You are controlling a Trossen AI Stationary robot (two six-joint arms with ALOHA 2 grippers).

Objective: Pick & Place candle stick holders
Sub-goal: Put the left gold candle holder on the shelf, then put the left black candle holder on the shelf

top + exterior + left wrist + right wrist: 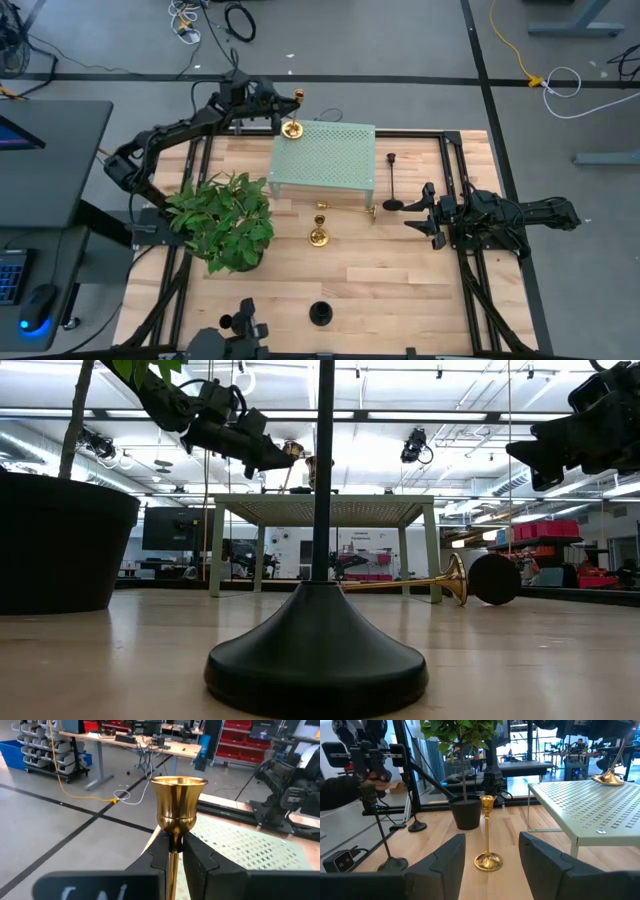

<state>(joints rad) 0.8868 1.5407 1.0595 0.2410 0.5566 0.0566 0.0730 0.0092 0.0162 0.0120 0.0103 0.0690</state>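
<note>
The left gripper [283,112] pinches a shiny gold candle holder's [292,128] thin stem at the pale green perforated metal stand's [325,160] corner; released off-level, it may topple off.

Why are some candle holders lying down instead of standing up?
Two have tipped over. A gold holder and a black holder lie on their sides on the table by the green stand. The left gripper holds another gold one tilted, base on the stand's top.
</note>
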